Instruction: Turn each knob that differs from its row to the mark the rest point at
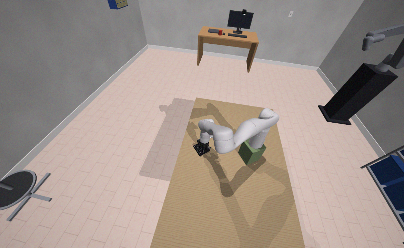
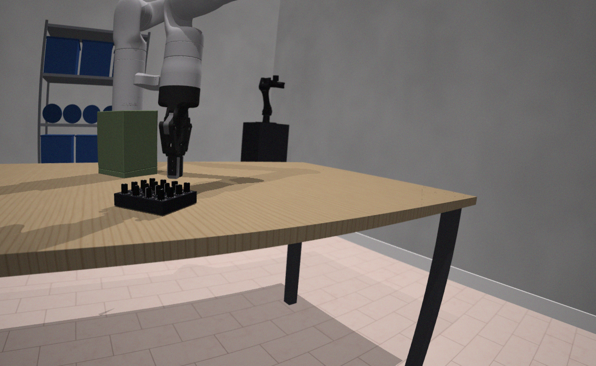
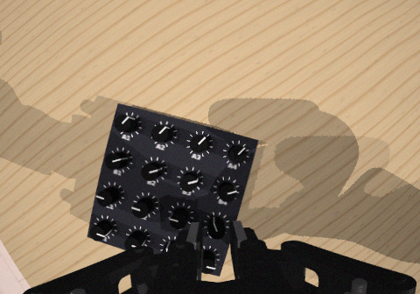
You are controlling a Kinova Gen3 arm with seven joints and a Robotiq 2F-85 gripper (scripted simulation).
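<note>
The black knob box (image 1: pixel 202 150) (image 2: pixel 154 203) (image 3: pixel 175 157) stands on its feet on the wooden table (image 1: pixel 228 200) (image 2: pixel 291 200) (image 3: pixel 234 14), near the table's left edge in the top view. It has four rows of four black knobs with white lines. My gripper (image 1: pixel 203 144) (image 2: pixel 174 174) (image 3: pixel 216 235) points straight down and hovers just above the knobs at one edge of the box. Its fingers stand a narrow gap apart and hold nothing. In the wrist view two knobs (image 3: pixel 215 226), the right-hand ones of the third and nearest rows, show through that gap. Part of the nearest row is hidden by the fingers.
The green block (image 1: pixel 251 154) (image 2: pixel 127 143) that bears the arm's base stands on the table behind the box. A desk, a shelf rack with blue bins and a second arm on a black pedestal stand far off on the floor.
</note>
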